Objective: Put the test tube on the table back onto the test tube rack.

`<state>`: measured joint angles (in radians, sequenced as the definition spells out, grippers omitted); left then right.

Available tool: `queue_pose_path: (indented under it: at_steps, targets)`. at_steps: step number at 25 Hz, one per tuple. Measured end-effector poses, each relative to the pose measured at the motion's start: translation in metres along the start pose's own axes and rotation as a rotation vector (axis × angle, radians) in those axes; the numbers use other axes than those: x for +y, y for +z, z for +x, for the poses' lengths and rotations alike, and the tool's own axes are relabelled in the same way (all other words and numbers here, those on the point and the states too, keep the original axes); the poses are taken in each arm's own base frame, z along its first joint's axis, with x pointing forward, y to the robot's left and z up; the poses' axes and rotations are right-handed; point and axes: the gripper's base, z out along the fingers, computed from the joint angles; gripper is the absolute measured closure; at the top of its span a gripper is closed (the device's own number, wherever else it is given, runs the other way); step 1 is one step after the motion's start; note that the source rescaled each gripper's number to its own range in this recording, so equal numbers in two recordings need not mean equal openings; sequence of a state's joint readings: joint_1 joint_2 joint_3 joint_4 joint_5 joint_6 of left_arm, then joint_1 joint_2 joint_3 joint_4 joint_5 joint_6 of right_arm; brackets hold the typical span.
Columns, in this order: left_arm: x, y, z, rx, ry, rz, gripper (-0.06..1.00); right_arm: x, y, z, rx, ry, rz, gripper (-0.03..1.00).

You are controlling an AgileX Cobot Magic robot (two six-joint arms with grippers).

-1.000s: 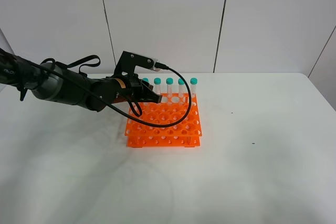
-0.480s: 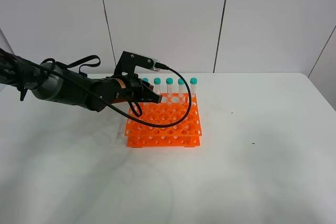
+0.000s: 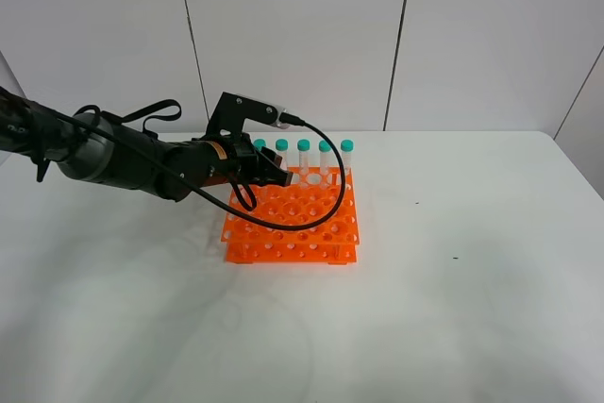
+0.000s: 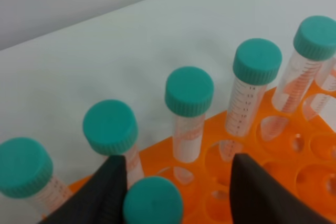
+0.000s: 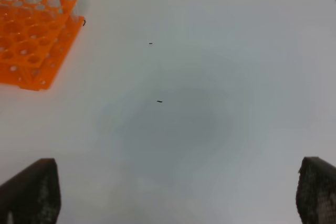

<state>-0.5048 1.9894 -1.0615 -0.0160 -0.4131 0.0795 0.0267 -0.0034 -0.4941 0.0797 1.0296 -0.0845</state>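
On the large white matte table (image 3: 453,309), the bright orange two-tiered plastic rack (image 3: 293,224) carries a back row of teal-capped tubes. The left gripper (image 4: 176,182) hangs over it, jaws parted, releasing the slim clear teal-capped test tube (image 4: 153,200), which stands between them, touching one finger. Next, seemingly, a straight lift clear. The right gripper (image 5: 178,192) waits wide open, well apart.

Soft, even overhead light; the white table (image 3: 472,309) shows only faint diffuse shadows. Both wrist views are soft, the finger (image 5: 31,190) at 7 o'clock blurred (right wrist view).
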Motion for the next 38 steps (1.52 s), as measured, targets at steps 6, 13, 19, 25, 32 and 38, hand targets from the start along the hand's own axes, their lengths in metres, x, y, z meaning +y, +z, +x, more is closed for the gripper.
queue_pose_path:
  at_steps: [6, 13, 19, 25, 32, 38]
  targets:
    - [0.0, -0.004, -0.006, -0.012, -0.011, -0.001, 0.4, 0.0, 0.0, 0.0, 0.0, 0.0, 0.0, -0.03]
    - [0.001, -0.016, -0.022, -0.03, -0.036, -0.001, 0.27, 0.0, 0.0, 0.0, 0.0, 0.0, 0.0, -0.03]
    - [0.005, -0.053, -0.068, -0.137, -0.026, -0.005, 0.23, 0.0, 0.0, 0.0, 0.0, 0.0, 0.0, -0.03]
    - [0.008, -0.088, -0.099, -0.036, 0.003, 0.0, -0.03, 0.0, 0.0, 0.0, 0.0, 0.0, 0.0, -0.03]
    - [0.018, -0.096, -0.089, 0.334, -0.035, 0.002, -0.05, 0.0, 0.0, 0.0, 0.0, 0.0, 0.0, -0.03]
    - [0.05, -0.087, -0.077, 0.611, -0.135, -0.048, -0.05, 0.0, 0.0, 0.0, 0.0, 0.0, 0.0, -0.03]
